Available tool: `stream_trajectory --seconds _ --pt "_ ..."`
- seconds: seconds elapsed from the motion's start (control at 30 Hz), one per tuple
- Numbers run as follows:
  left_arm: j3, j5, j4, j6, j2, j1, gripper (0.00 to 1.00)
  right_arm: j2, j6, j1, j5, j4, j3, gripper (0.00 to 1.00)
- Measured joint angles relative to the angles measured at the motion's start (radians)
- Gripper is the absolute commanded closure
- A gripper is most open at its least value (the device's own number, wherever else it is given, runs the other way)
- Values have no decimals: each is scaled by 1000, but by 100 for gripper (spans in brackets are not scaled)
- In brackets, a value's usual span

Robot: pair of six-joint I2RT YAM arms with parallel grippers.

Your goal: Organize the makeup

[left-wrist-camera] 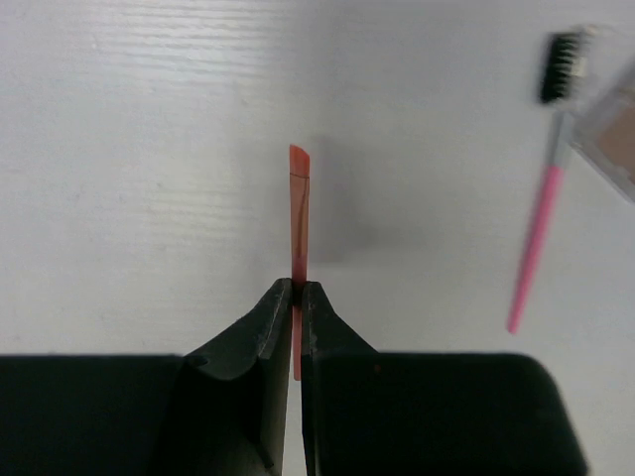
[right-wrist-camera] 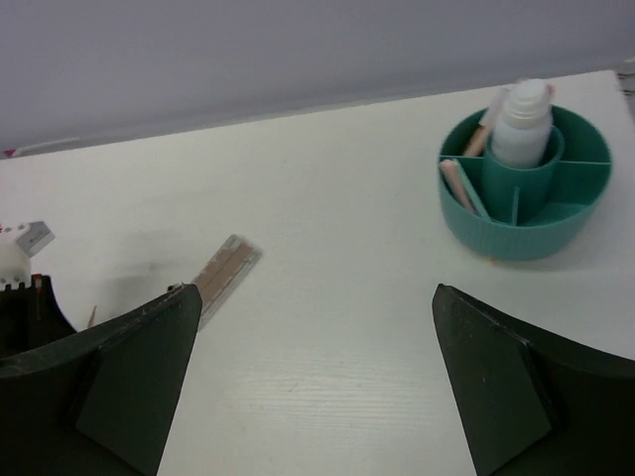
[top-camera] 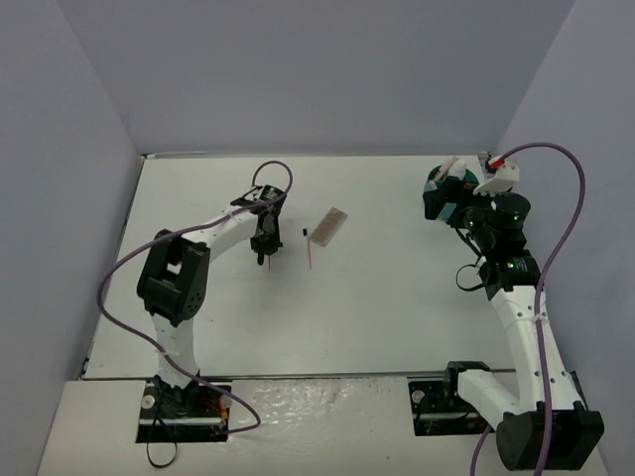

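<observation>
Left pincer (left-wrist-camera: 298,288) clamps 1 orange stick (left-wrist-camera: 299,198) above bench (left-wrist-camera: 139,149); right pincer (right-wrist-camera: 313,297) gapes empty. Next, likely: pass stick to right pincer.

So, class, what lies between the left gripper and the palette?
A pink-handled brush, just beside the palette; the top view shows it.

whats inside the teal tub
A white bottle stands in the tub's centre cup; a pink stick leans in the left compartment. The bottle covers only part of the rear compartments.
</observation>
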Motion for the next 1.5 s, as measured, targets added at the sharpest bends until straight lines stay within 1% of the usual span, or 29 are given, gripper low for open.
stream_trajectory --seconds 0.13,0.17,0.3,0.33,0.43,0.5,0.63,0.73,0.87,1.0,1.2,1.5 --pt "-130 18 149 74 -193 -70 100 27 14 28 -143 12 10 3" --pt "-152 23 194 100 -244 -98 100 39 27 38 -190 22 12 4" --pt "-221 58 384 187 -418 -194 100 64 89 75 -297 67 12 9" --pt "-235 75 428 203 -447 -210 100 66 112 89 -314 88 10 11" --pt "-267 126 533 239 -507 -245 100 70 159 153 -347 155 5 23" --pt "-274 150 577 255 -522 -256 100 76 182 213 -355 196 1 30" --pt "-274 179 626 273 -523 -272 100 107 206 316 -350 257 0 39" --pt "-274 192 645 278 -524 -290 100 138 220 374 -331 291 -4 45" --pt "-274 207 661 279 -531 -307 100 162 239 435 -278 339 -33 50" --pt "-274 211 670 279 -547 -312 100 175 247 466 -235 369 -58 56" --pt "-274 213 687 279 -574 -315 100 191 258 477 -170 403 -75 61" --pt "-274 228 698 279 -577 -320 100 198 265 484 -140 437 -84 66"
